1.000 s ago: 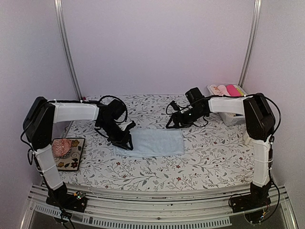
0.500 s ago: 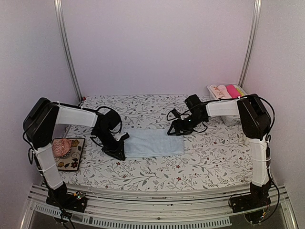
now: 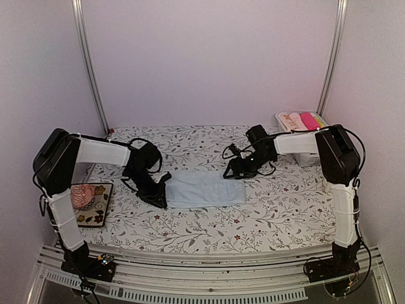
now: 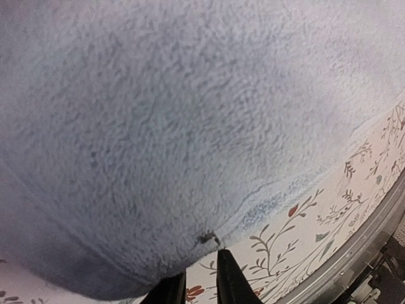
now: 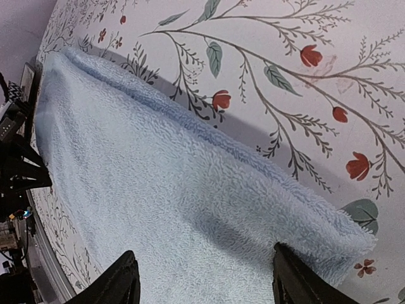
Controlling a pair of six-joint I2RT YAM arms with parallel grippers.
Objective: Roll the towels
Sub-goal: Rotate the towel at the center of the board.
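- The table under a white cloth printed with flowers carries everything. By the look of it, the work is only at its beginning.
- The light blue rectangular terry towel lies flat and spread out between the two grippers. No turn is rolled into it yet, so the whole rolling of this towel is left to do.
- The white plastic basket stands beyond the right gripper, on its outer side, with pale and pink cloths in it. Whether any of them is a finished towel roll is too small to tell.
- The right gripper is low at the towel's far corner, with its fingers wide apart over the cloth and gripping nothing.
- The left gripper is down at the opposite short edge of the towel, with its fingers nearly together. Whether they pinch the hem cannot be told.
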